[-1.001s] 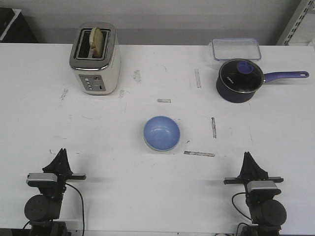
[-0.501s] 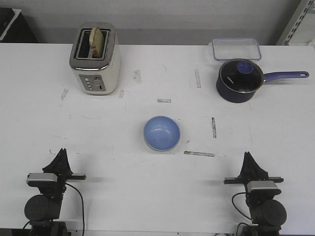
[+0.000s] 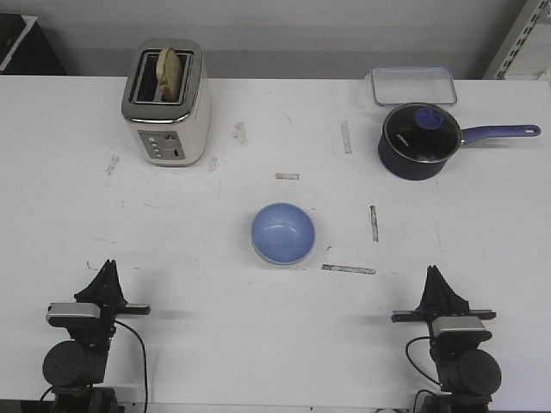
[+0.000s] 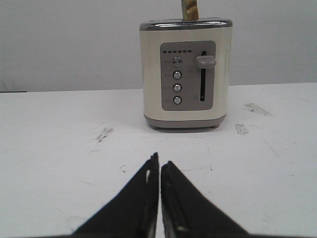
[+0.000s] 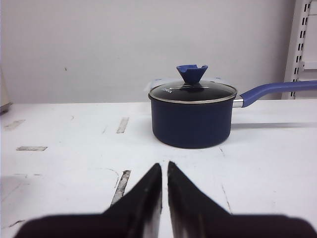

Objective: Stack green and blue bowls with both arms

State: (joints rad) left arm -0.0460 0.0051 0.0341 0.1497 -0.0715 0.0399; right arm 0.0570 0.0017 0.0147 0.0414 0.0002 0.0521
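Note:
The pale blue bowl (image 3: pixel 282 232) sits upright in the middle of the table. A thin paler rim shows under its near edge; the green bowl is not otherwise visible, and neither bowl shows in the wrist views. My left gripper (image 3: pixel 108 268) rests at the near left with its jaws shut and empty, and it also shows in the left wrist view (image 4: pixel 159 161). My right gripper (image 3: pixel 433 275) rests at the near right, shut and empty, and it also shows in the right wrist view (image 5: pixel 164 166). Both are well short of the bowl.
A cream toaster (image 3: pixel 167 101) with bread in it stands at the back left, straight ahead of the left gripper (image 4: pixel 185 74). A dark blue saucepan (image 3: pixel 418 140) with a lid and long handle stands at the back right (image 5: pixel 192 111). A clear lidded container (image 3: pixel 413 85) lies behind it.

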